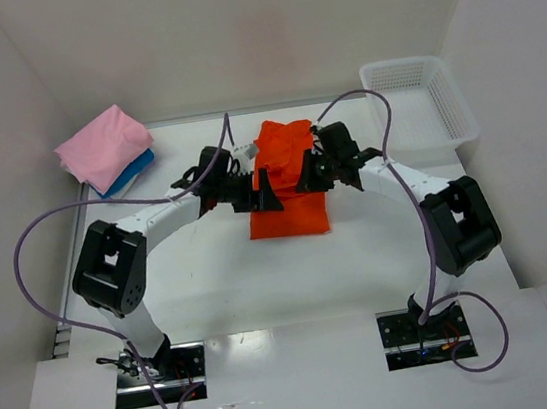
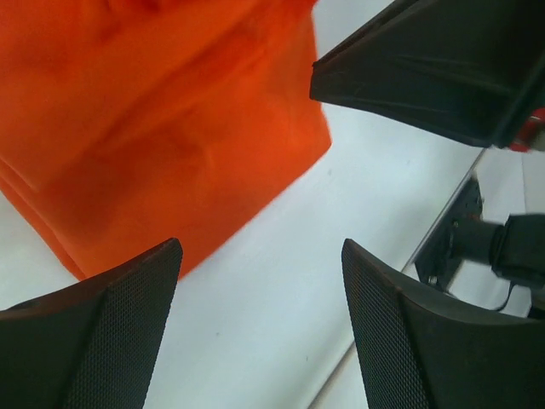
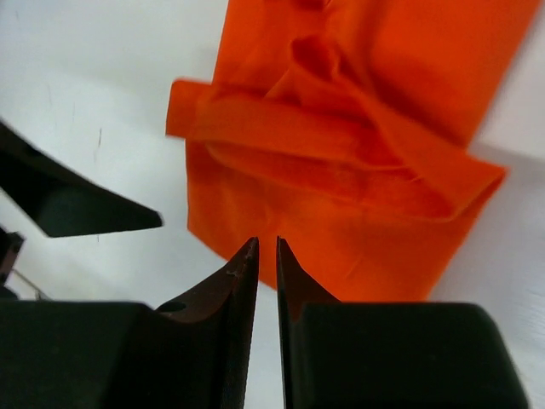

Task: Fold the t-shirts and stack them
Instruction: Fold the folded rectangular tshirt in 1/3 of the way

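Note:
A bright orange t-shirt [image 1: 285, 178] lies partly folded in the middle of the table, its upper half bunched and creased [image 3: 358, 170]. My left gripper [image 1: 267, 190] hovers at the shirt's left edge, open, with only bare table between its fingers [image 2: 260, 243]; the orange cloth [image 2: 153, 128] lies beside it. On the shirt's right side my right gripper [image 1: 308, 175] has its jaws drawn nearly together with nothing between them [image 3: 266, 241]. A folded pink t-shirt [image 1: 104, 146] rests on a blue t-shirt [image 1: 133, 172] at the far left.
A white mesh basket [image 1: 406, 64] stands at the back right corner. White walls close in the table [image 1: 263, 276] on the left, back and right. The two grippers sit close together over the orange shirt, and purple cables loop off both arms.

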Motion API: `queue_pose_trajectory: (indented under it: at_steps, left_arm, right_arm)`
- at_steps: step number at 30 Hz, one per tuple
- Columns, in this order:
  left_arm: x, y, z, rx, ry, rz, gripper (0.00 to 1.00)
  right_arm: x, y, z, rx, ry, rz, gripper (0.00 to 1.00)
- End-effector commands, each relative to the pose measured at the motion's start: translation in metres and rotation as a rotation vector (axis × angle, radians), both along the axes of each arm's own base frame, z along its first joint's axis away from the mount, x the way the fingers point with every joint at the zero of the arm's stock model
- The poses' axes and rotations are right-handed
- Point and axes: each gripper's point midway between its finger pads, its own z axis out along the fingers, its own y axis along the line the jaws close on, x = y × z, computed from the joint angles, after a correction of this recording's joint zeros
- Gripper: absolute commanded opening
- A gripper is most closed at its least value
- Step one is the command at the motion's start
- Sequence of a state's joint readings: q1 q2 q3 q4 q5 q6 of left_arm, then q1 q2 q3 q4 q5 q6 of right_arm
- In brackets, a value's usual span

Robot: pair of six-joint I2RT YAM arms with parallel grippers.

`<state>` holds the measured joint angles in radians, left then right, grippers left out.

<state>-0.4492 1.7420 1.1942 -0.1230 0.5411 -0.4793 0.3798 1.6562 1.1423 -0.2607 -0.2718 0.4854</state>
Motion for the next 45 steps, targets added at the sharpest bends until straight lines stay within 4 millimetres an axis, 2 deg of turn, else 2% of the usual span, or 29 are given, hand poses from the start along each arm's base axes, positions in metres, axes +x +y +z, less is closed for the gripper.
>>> queue_pose_trajectory:
  at_steps: [1, 2, 6, 8, 9, 13, 14, 15, 17, 19, 24, 26, 27, 29, 30, 31, 32, 33, 35, 37, 38, 40, 41, 45]
  left_arm:
    - [-0.004, -0.010, 0.006, -0.067, -0.017, -0.036, 0.83]
    - [-0.007, -0.009, -0.004, -0.056, 0.007, -0.036, 0.83]
    - [-0.002, -0.015, -0.027, -0.055, 0.050, -0.043, 0.83]
    - [0.006, -0.022, -0.026, -0.072, 0.050, -0.061, 0.83]
    - [0.008, -0.024, -0.035, -0.068, 0.064, -0.073, 0.83]
    - [0.024, -0.033, -0.034, -0.077, 0.043, -0.086, 0.83]
    - [0.029, -0.033, -0.032, -0.070, 0.028, -0.073, 0.83]
    - [0.031, -0.032, -0.042, -0.053, 0.046, -0.063, 0.83]
    - [0.041, -0.026, -0.040, -0.057, 0.038, -0.044, 0.83]
    - [0.048, -0.022, -0.050, -0.045, 0.050, -0.026, 0.83]
    - [0.067, -0.020, -0.045, -0.042, 0.006, -0.004, 0.83]
    - [0.076, -0.019, -0.040, -0.046, -0.004, 0.005, 0.83]
    - [0.078, -0.019, -0.049, -0.031, 0.014, 0.012, 0.83]
    - [0.083, -0.021, -0.046, -0.031, 0.002, 0.007, 0.83]
    - [0.083, -0.021, -0.051, -0.027, 0.010, 0.007, 0.83]
    - [0.086, -0.022, -0.047, -0.031, 0.000, 0.007, 0.83]
    - [0.086, -0.022, -0.047, -0.031, 0.000, 0.007, 0.83]
    - [0.089, -0.022, -0.045, -0.025, -0.019, 0.009, 0.83]
    - [0.097, -0.017, -0.046, -0.015, -0.033, 0.021, 0.83]
    - [0.105, -0.014, -0.045, -0.010, -0.039, 0.037, 0.83]
    - [0.108, -0.015, -0.040, -0.010, -0.055, 0.032, 0.83]
    - [0.117, -0.009, -0.035, -0.003, -0.074, 0.057, 0.83]
    - [0.121, -0.004, -0.035, 0.001, -0.083, 0.062, 0.85]
    - [0.135, 0.005, -0.025, 0.010, -0.119, 0.093, 0.87]
  right_arm:
    - [-0.004, 0.020, 0.003, 0.047, -0.022, 0.048, 0.19]
    - [-0.004, 0.021, -0.007, 0.038, 0.001, 0.047, 0.19]
    - [-0.001, 0.020, -0.019, 0.031, 0.010, 0.031, 0.19]
    - [-0.002, 0.018, -0.027, 0.011, 0.024, 0.030, 0.19]
    - [0.004, 0.017, -0.030, 0.000, 0.023, 0.020, 0.19]
    - [0.004, 0.015, -0.039, -0.022, 0.041, 0.019, 0.19]
    - [0.005, 0.014, -0.045, -0.034, 0.049, 0.012, 0.19]
    - [0.007, 0.014, -0.044, -0.030, 0.041, 0.012, 0.19]
    - [0.008, 0.011, -0.056, -0.056, 0.060, -0.004, 0.18]
    - [0.009, 0.008, -0.062, -0.075, 0.065, -0.017, 0.18]
    - [0.026, 0.000, -0.061, -0.126, 0.025, -0.065, 0.18]
    - [0.033, 0.003, -0.061, -0.123, 0.020, -0.065, 0.18]
    - [0.034, 0.002, -0.061, -0.129, 0.017, -0.072, 0.18]
    - [0.046, 0.000, -0.059, -0.136, 0.000, -0.084, 0.18]
    - [0.051, -0.004, -0.064, -0.146, 0.004, -0.085, 0.18]
    - [0.053, -0.005, -0.066, -0.156, 0.008, -0.092, 0.18]
    - [0.058, -0.003, -0.059, -0.154, -0.014, -0.086, 0.18]
    - [0.060, -0.009, -0.066, -0.166, -0.004, -0.100, 0.19]
    - [0.069, -0.006, -0.059, -0.162, -0.027, -0.096, 0.19]
    - [0.076, -0.010, -0.061, -0.170, -0.029, -0.112, 0.21]
    - [0.082, -0.009, -0.054, -0.169, -0.049, -0.121, 0.21]
    - [0.089, -0.013, -0.056, -0.174, -0.053, -0.126, 0.22]
    - [0.093, -0.013, -0.051, -0.175, -0.067, -0.133, 0.22]
    - [0.098, -0.017, -0.051, -0.180, -0.072, -0.136, 0.22]
